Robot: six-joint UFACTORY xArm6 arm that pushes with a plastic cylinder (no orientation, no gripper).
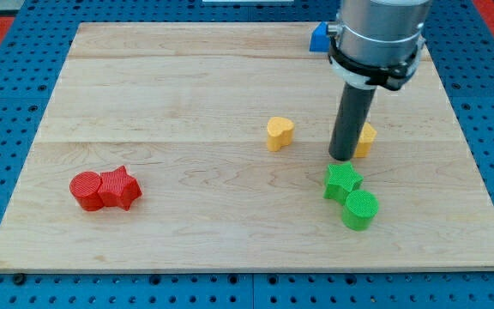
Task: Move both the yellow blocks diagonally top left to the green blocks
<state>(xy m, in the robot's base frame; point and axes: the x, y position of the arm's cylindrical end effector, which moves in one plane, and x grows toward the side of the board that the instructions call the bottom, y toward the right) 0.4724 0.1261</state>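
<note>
Fingers I have none, only my tip [343,160] touching the half-hidden yellow block [366,139] mid-right, above the green star [342,180]; yellow heart [280,133] sits left; both look light, hard, slidey, best pushed side-on.

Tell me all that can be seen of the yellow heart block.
The yellow heart block is a small ribbed piece, plastic by its look, lying flat on the wooden board slightly right of the middle. Its point faces the view's top left. Nothing touches it. My tip stands to its right, apart from it; the green star block lies lower right.
</note>
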